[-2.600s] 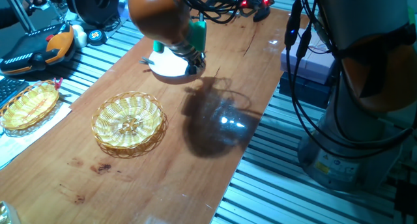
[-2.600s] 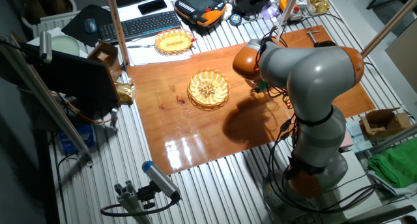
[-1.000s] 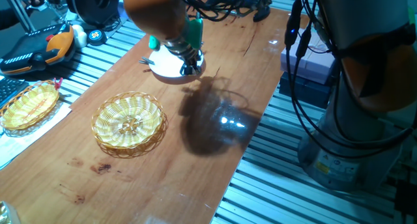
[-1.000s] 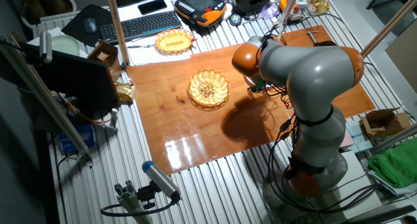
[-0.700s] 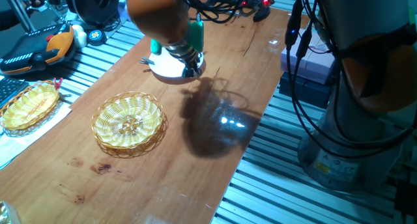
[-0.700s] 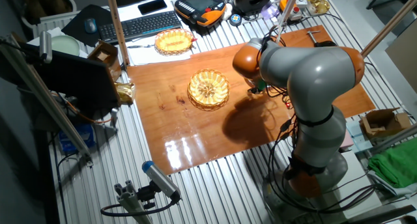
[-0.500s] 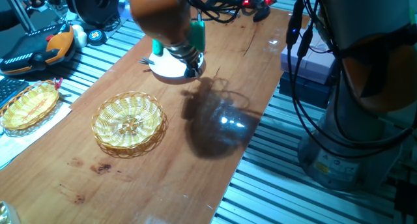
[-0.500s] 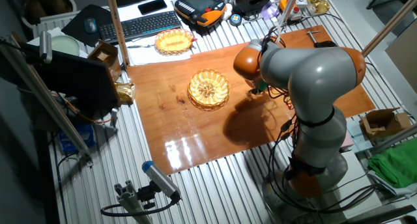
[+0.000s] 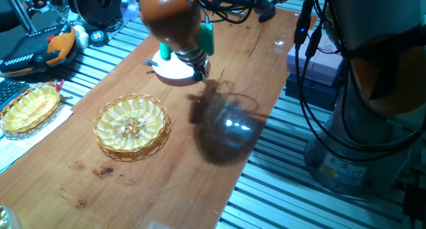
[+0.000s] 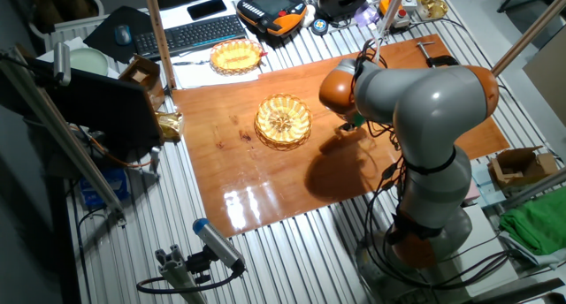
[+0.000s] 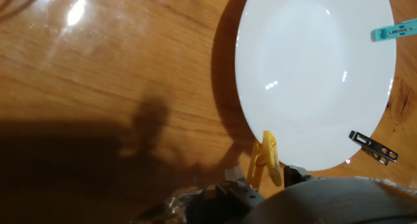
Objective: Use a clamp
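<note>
Overhead, in one fixed view, the gripper (image 9: 198, 72) hangs low over the near rim of a white plate (image 9: 172, 70) toward the far end of the desk (image 9: 219, 142); the clamp cannot be made out from here. Two wicker baskets are in sight — a round basket (image 9: 131, 126) on the desk, well apart from the plate, and a second basket (image 9: 29, 106) off the desk's left edge.

From the other fixed view, the arm's bulk hides the plate and most of the gripper; only the two baskets (image 10: 283, 120) and the desk show plainly.

Down the hand view, the clamp (image 11: 264, 161) — a small yellow peg — sits right at the fingertips, standing over the plate's (image 11: 306, 68) lower rim, its long axis running roughly up the frame, away from the fingers and toward the plate's middle. The jaws appear to be part open at its near end, having let go of it, though that end is half hidden by the hand's body. Three pegs in all can be counted: the yellow one, a teal peg (image 11: 393, 32) clipped at the plate's upper right rim, and a dark peg (image 11: 372, 147) at its lower right rim.
</note>
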